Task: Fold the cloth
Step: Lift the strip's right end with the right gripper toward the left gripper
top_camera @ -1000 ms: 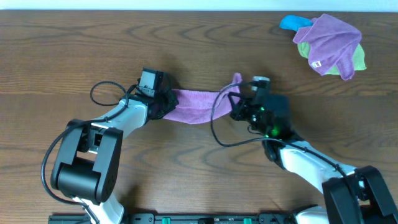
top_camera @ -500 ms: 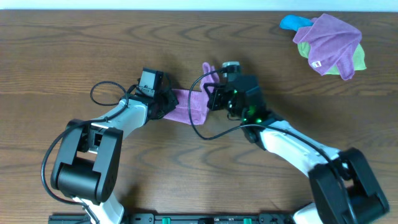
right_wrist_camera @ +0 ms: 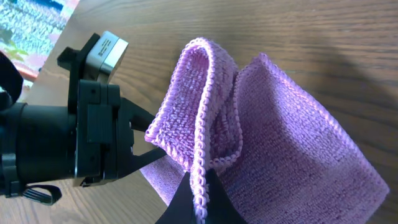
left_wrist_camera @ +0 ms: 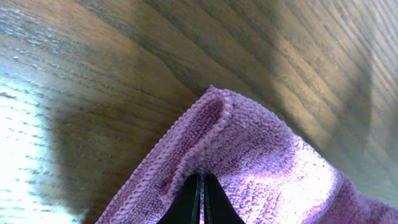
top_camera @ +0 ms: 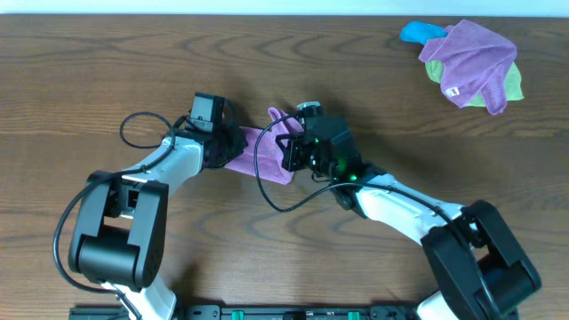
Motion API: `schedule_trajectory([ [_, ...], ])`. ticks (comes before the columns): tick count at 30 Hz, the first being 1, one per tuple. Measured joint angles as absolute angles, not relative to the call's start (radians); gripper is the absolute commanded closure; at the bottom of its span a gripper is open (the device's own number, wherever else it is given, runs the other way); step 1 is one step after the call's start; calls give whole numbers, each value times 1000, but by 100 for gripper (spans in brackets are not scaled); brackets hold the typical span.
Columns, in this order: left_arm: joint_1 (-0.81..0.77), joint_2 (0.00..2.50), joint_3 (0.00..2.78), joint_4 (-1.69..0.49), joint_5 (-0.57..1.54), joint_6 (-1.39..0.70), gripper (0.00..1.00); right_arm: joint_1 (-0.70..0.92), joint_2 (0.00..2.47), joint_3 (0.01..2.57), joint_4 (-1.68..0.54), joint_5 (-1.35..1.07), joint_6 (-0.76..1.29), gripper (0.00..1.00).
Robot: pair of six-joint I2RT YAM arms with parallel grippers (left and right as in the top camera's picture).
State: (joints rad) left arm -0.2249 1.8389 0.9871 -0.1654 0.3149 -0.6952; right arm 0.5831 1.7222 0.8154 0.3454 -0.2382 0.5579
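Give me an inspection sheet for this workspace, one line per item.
Surface: wooden table, bare brown grain.
Job's things: purple cloth, bunched between the arms, one edge raised in a fold.
Clutter: heap of cloths at far right, purple over green and blue.
Grippers: left gripper and right gripper both shut on the purple cloth's edges.
Cables: black cable looped beside each arm; the right one crosses the cloth.
Surroundings: pale strip beyond the far edge; a colourful patterned surface also past the table's edge.

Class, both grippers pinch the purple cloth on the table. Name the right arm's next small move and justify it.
Probably bring the right gripper closer to the left gripper and lower it, laying its lifted edge on the held end. The purple cloth is already doubled over, but its two ends do not yet meet.
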Motion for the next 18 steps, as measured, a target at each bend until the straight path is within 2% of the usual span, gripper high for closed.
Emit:
schedule_trajectory([
  [7,-225,1835,1001,-247,282,-645,94,588,1728,870,348,-243,558,99],
  [18,-225,1834,1002,-263,254,-625,94,613,1774,1006,313,-255,554,99],
])
